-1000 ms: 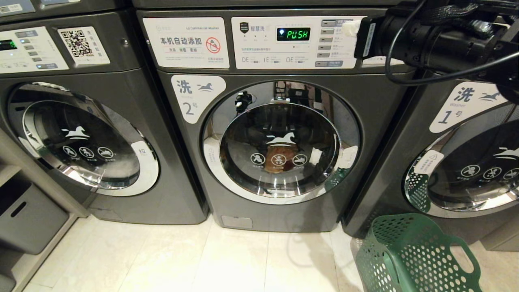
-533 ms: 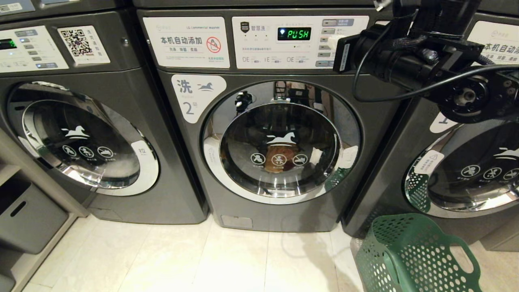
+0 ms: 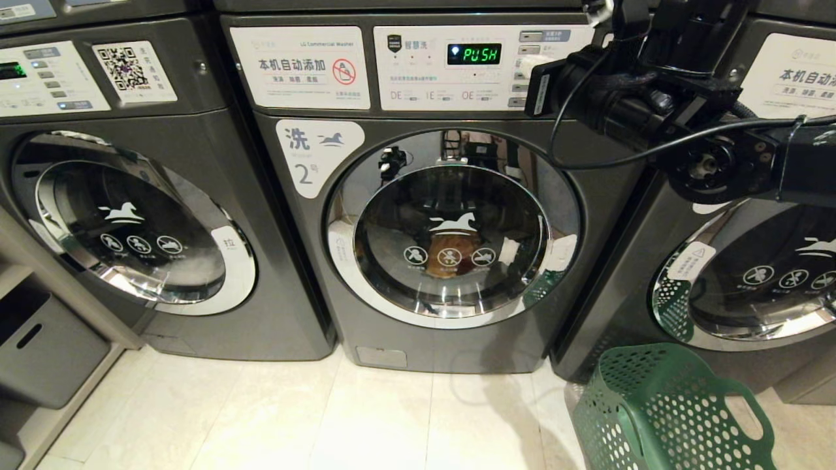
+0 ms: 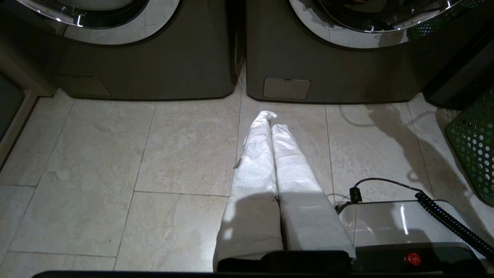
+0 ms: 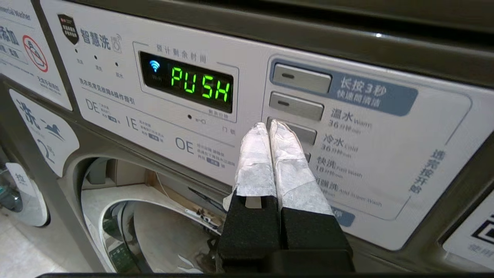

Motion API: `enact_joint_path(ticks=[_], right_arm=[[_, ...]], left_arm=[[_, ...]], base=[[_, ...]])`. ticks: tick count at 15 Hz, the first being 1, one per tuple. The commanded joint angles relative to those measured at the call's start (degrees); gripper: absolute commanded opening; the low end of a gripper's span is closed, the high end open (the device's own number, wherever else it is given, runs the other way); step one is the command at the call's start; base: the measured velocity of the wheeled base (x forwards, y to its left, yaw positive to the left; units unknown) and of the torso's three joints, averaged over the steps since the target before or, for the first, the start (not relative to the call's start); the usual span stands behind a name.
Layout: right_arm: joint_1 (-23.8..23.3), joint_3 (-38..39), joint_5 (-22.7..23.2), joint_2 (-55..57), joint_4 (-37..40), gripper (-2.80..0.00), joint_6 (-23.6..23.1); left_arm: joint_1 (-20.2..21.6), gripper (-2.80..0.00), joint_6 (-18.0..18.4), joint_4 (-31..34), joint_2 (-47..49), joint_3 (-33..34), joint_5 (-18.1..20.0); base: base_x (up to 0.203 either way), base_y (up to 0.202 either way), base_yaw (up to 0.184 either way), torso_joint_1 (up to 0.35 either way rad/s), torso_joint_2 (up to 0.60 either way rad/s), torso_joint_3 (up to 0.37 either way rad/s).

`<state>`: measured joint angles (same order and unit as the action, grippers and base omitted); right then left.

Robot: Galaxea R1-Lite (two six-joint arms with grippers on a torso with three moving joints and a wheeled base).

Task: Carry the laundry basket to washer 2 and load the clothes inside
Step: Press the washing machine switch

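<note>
Left gripper (image 4: 272, 119) hangs low over the tiled floor (image 4: 115, 162), jaws pressed together w/ nothing between them; its white-wrapped fingers (image 4: 254, 154) point toward the base of washer 2 (image 4: 332, 77), just short of the small service flap (image 4: 286, 88). The laundry basket (image 4: 472, 150) sits well off to one side of those jaws, on the floor.

In head view the laundry basket (image 3: 666, 411) stands on the floor at the front of the washer labelled 1 (image 3: 738, 274), beside washer 2's lower right corner, not in either gripper. Can't tell from here whether clothes are inside it.

Further up, right gripper (image 5: 269, 126) is up at the control panel (image 5: 366, 154) of washer 2 (image 3: 450, 215). Jaws fully closed, empty; white-wrapped fingertips (image 5: 283, 133) sit at the third grey button (image 5: 305, 133) in the column, touching or nearly so, can't tell which. Green PUSH display (image 5: 200, 85) just beside the jaws, round door (image 3: 450, 228) below them is closed. Third washer (image 3: 130, 215), numeral unseen, far left.
</note>
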<state>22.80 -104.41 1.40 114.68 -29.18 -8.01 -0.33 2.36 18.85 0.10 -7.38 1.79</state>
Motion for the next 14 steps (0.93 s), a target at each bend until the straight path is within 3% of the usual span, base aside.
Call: enact_joint_path(ticks=[1,5,14], right_arm=[[-0.1,-2.4,0.0,1.9,-0.7,-2.8,-0.1],[-0.7,-6.6,-0.2,4.4,-0.6,-2.8,-0.2],[-0.8,-5.3,-1.2,3.8,-0.2,-2.8,-0.3]], left_arm=[[0.0,-2.8,0.0,0.1,0.0,0.0,0.1],[0.0,-2.8,0.0,0.1,0.0,0.0,0.1],[-0.1,-2.8,0.0,0.1,0.0,0.0,0.0]], base=[[0.0,0.0,0.0,0.0,0.0,0.0],[0.0,0.0,0.0,0.0,0.0,0.0],[0.0,0.0,0.0,0.0,0.0,0.0]])
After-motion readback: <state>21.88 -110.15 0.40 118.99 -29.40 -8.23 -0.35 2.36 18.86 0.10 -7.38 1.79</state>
